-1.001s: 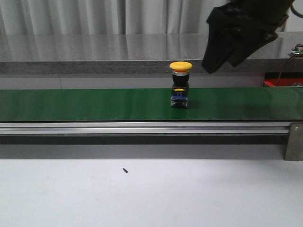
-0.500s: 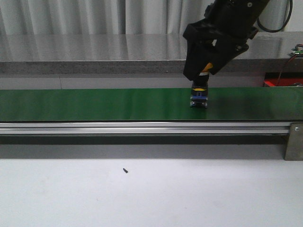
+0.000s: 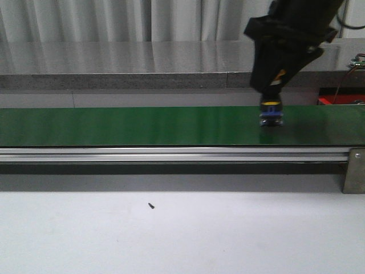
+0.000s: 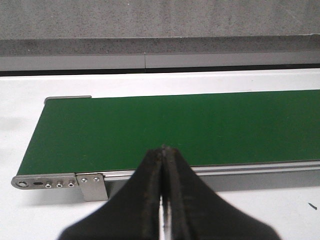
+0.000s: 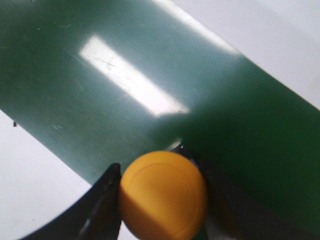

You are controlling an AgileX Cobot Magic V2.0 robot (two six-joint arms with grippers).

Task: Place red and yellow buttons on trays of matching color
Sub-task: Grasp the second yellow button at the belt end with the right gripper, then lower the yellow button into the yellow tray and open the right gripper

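A yellow mushroom-cap button (image 3: 271, 115) stands on the green conveyor belt (image 3: 142, 125) toward its right end. My right gripper (image 3: 274, 91) comes down over it from above, its black fingers hiding the cap in the front view. In the right wrist view the fingers press both sides of the yellow cap (image 5: 163, 195), so my right gripper (image 5: 160, 172) is shut on it. The button's base looks level with the belt surface. My left gripper (image 4: 163, 148) is shut and empty, hovering over the white table in front of the belt's left end (image 4: 55, 130). No red button or tray is in view.
A metal rail (image 3: 171, 154) runs along the belt's front, with a bracket (image 3: 353, 170) at the right end. A grey counter (image 3: 114, 63) stands behind the belt. A red item (image 3: 328, 100) sits at far right. A small dark speck (image 3: 151, 205) lies on the white table.
The yellow button has travelled right along the belt. My right gripper came down over it, closed round its cap and moved right with it.
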